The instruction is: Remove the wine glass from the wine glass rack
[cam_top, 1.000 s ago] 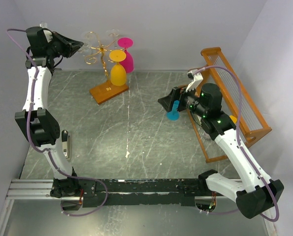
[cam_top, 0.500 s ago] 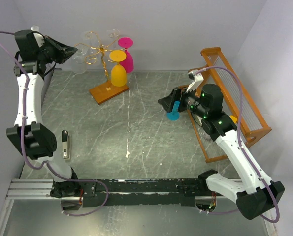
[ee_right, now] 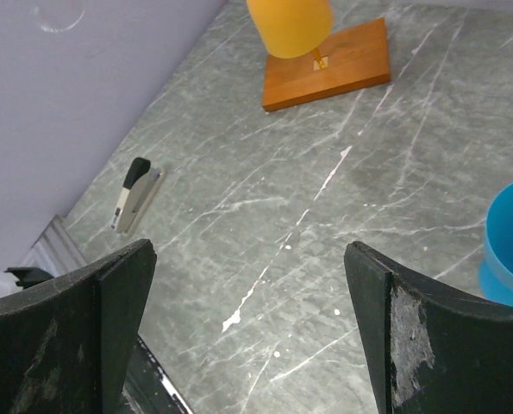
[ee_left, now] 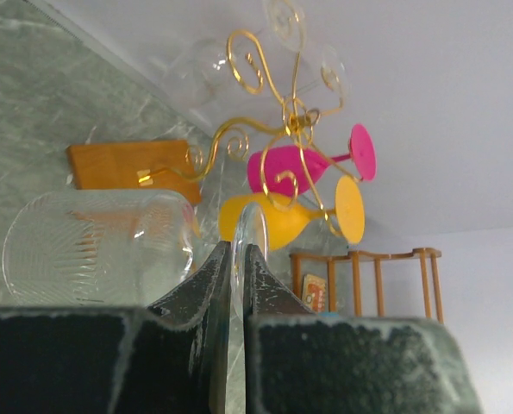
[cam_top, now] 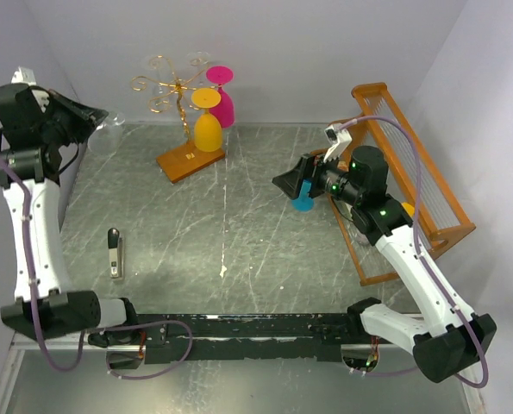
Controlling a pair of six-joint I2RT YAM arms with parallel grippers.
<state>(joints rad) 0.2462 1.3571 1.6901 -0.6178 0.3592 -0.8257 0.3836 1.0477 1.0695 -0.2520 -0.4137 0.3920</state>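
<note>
The right gripper (cam_top: 292,181) hangs over the table with its jaws spread wide and nothing between them, just beside a blue cup (cam_top: 303,200). Farther back on the left, the left gripper (ee_left: 237,254) is pinched almost closed on the thin foot of the clear wine glass (ee_left: 96,246). The glass hangs upside down in the air, free of the rack (cam_top: 183,95) by the back wall. That grip looks slight. The smooth foot could slip or twist out, and the glass would drop onto the table (cam_top: 239,233). A swing back could knock the yellow glass (cam_top: 206,128) or pink glass (cam_top: 223,102) hanging there. A mark on the rack's wooden base is too small to read.
</note>
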